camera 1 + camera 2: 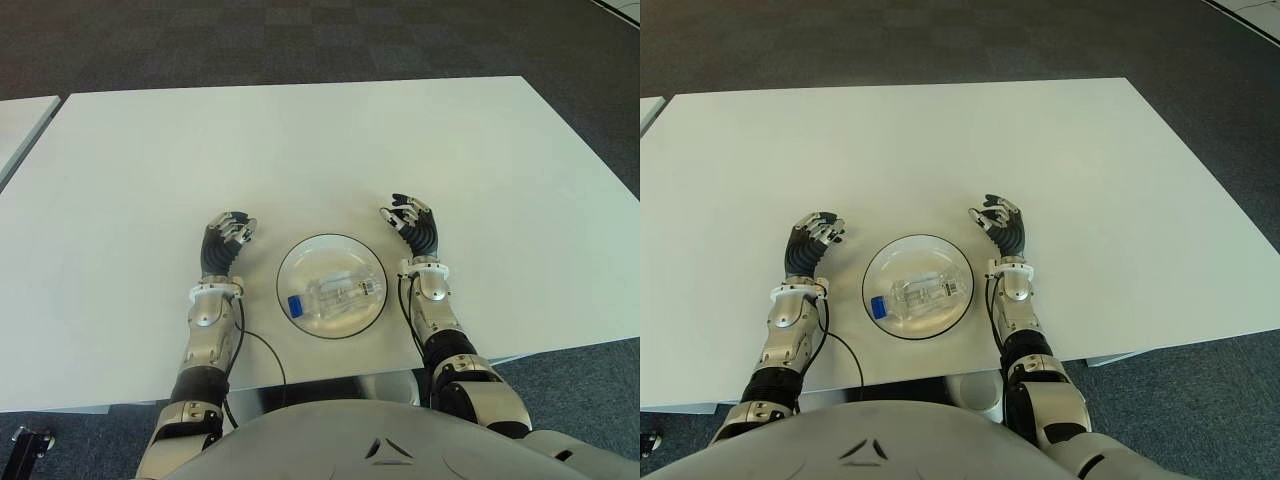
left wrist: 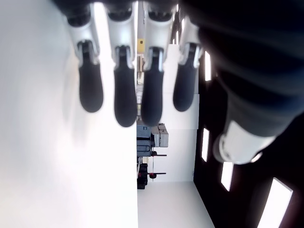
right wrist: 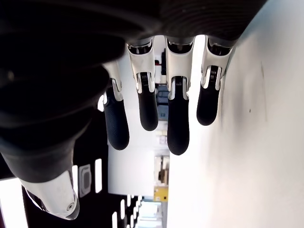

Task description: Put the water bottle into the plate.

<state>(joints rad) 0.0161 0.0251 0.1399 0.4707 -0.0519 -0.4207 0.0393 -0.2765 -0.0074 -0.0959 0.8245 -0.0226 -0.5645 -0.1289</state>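
The desk (image 1: 300, 140) lies bare across the upper frame and both sides; only the plate (image 1: 331, 286) with its bottle (image 1: 335, 295) obstructs lower centre.

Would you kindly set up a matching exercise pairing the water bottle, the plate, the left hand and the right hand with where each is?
Things:
1. water bottle
2. plate
3. left hand
4. right hand

Places:
A. on the white table, between the two hands
B. left of the plate, holding nothing
C. lying on its side in the plate
D. right of the plate, holding nothing

Pairs: 1-C, 2-A, 3-B, 4-D
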